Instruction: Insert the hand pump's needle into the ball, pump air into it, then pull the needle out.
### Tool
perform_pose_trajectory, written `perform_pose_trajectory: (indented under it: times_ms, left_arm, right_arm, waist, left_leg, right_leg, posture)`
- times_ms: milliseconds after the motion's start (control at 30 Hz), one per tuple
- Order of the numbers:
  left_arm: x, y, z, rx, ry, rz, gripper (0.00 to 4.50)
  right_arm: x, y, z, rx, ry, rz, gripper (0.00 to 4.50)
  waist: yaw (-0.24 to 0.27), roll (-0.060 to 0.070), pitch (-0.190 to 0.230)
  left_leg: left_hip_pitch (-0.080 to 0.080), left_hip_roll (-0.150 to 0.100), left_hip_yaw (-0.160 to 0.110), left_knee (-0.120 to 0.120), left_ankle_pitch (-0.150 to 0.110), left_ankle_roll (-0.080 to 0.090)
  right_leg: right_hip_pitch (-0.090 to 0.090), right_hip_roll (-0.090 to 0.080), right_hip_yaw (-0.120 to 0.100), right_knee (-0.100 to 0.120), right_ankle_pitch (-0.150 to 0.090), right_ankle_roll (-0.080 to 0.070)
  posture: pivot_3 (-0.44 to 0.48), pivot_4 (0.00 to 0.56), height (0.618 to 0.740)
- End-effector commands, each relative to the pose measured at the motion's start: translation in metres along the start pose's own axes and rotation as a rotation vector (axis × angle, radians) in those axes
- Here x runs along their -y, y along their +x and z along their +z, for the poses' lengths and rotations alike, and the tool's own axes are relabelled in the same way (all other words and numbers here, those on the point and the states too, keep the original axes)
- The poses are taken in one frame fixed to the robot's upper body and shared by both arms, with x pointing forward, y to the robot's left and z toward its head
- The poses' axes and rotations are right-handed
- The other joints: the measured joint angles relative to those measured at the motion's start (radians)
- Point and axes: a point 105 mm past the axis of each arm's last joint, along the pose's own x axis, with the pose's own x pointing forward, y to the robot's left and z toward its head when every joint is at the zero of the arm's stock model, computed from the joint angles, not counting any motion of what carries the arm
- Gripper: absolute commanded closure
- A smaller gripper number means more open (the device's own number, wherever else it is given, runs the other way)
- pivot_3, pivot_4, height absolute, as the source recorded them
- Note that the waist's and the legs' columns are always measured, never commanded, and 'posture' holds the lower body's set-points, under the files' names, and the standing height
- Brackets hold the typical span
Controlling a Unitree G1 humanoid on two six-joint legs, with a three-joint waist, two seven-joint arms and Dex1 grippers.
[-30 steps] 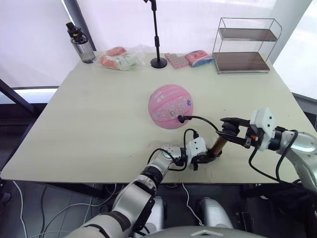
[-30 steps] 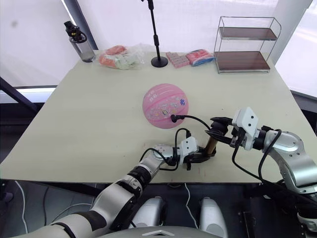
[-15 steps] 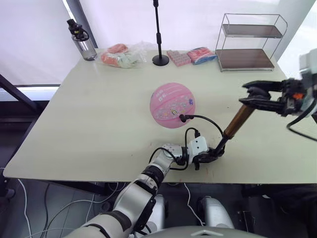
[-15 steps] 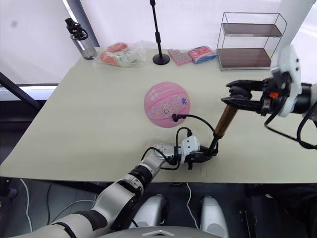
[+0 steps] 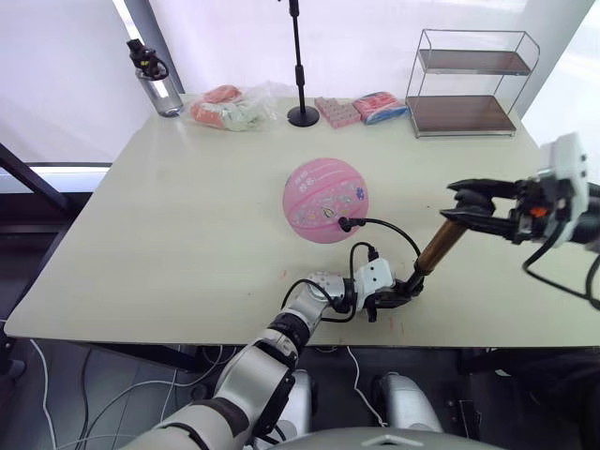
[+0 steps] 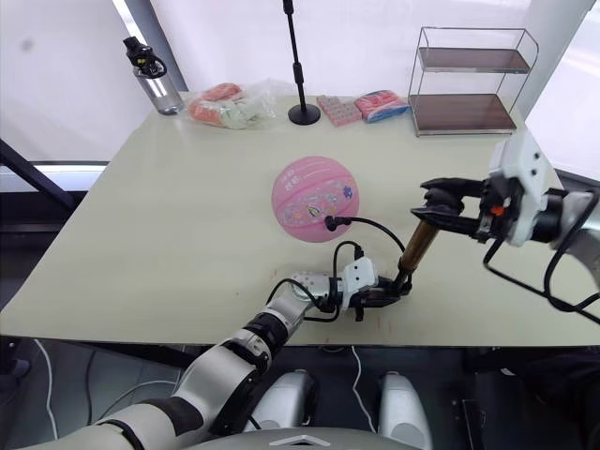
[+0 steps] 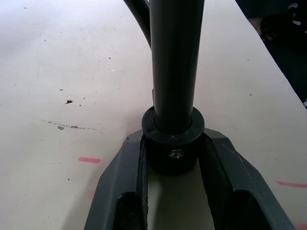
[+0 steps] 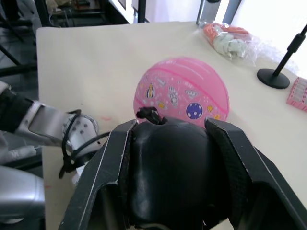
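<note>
1. Left eye view: the ball [image 5: 325, 200] rests on the table [image 5: 169, 216], beyond the pump's base; its hose fitting, the needle [image 5: 343, 224], is already seated.
2. The hand pump [image 5: 428, 258] leans, shaft drawn out; pumping looks underway, extraction remains.
3. The right gripper [image 5: 457, 209] grasps its handle.
4. The left gripper [image 5: 401, 296] clamps its base.

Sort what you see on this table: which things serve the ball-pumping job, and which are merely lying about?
In use: ball; hand pump; its hose fitting in the ball; left gripper; right gripper.

Lying about: water bottle; clear bag of packets; black stand; wire shelf.
</note>
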Motion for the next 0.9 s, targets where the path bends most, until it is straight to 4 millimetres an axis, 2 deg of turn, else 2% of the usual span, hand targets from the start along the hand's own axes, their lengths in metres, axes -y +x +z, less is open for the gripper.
perform_pose_trajectory:
  times_ms: [33,133,300,367,500,600,700,900]
  left_arm:
    - [0.017,-0.005,-0.034,-0.105,-0.099,-0.024,3.43]
    - [0.016,-0.005,-0.035,-0.106,-0.099,-0.02,3.43]
    - [0.016,-0.005,-0.035,-0.106,-0.098,-0.019,3.43]
    - [0.015,-0.006,-0.035,-0.106,-0.098,-0.016,3.43]
    - [0.014,-0.007,-0.035,-0.11,-0.098,-0.015,3.43]
    - [0.015,-0.007,-0.036,-0.111,-0.098,-0.018,3.43]
    - [0.015,-0.007,-0.036,-0.111,-0.097,-0.02,3.43]
    - [0.016,-0.006,-0.035,-0.107,-0.097,-0.023,3.43]
  right_arm:
    - [-0.01,0.012,-0.046,-0.095,0.053,0.004,2.67]
    - [-0.012,0.018,-0.069,-0.112,0.029,-0.027,2.67]
    - [-0.013,0.022,-0.086,-0.118,0.009,-0.052,2.67]
    - [-0.012,0.022,-0.082,-0.096,-0.012,-0.056,2.67]
    - [-0.001,0.015,-0.044,-0.023,-0.046,-0.052,2.67]
    - [0.006,0.006,-0.008,0.036,-0.062,-0.03,2.67]
    - [0.012,-0.003,0.019,0.05,-0.079,-0.016,2.67]
    - [0.022,-0.024,0.062,0.043,-0.113,-0.018,2.67]
  waist:
    - [-0.001,-0.001,-0.001]
    - [-0.001,-0.002,-0.002]
    - [-0.001,-0.002,-0.002]
    - [-0.001,-0.002,-0.002]
    - [-0.001,-0.002,-0.001]
    - [0.0,0.001,0.003]
    - [0.002,0.005,0.005]
    - [0.002,0.005,0.007]
  left_leg:
    - [0.0,0.0,0.0,0.0,0.0,0.0]
    - [0.003,0.0,0.0,0.0,0.0,0.0]
    - [0.004,0.001,0.0,0.0,0.0,0.0]
    - [0.005,0.001,0.0,0.0,0.0,0.0]
    - [0.005,0.001,0.0,0.0,0.0,0.0]
    - [0.003,0.0,0.0,0.0,0.0,0.0]
    - [-0.001,-0.001,-0.001,0.0,0.0,0.0]
    - [-0.003,-0.001,-0.001,0.0,0.0,0.0]
  right_leg:
    - [0.0,0.0,0.0,0.0,0.0,0.0]
    - [0.003,0.0,0.0,0.0,0.0,0.0]
    - [0.004,0.001,0.0,0.0,0.0,0.0]
    - [0.004,0.0,0.0,0.0,0.0,0.0]
    - [0.004,0.0,0.0,0.0,0.0,0.0]
    - [0.003,0.0,0.0,0.0,0.0,0.0]
    - [0.0,-0.001,-0.001,0.0,0.0,0.0]
    - [-0.001,-0.001,-0.001,0.0,0.0,0.0]
  posture:
    - [0.0,0.15,0.731]
    - [0.0,0.15,0.731]
    - [0.0,0.15,0.731]
    - [0.0,0.15,0.731]
    - [0.0,0.15,0.731]
    - [0.0,0.15,0.731]
    - [0.0,0.15,0.731]
    - [0.0,0.15,0.731]
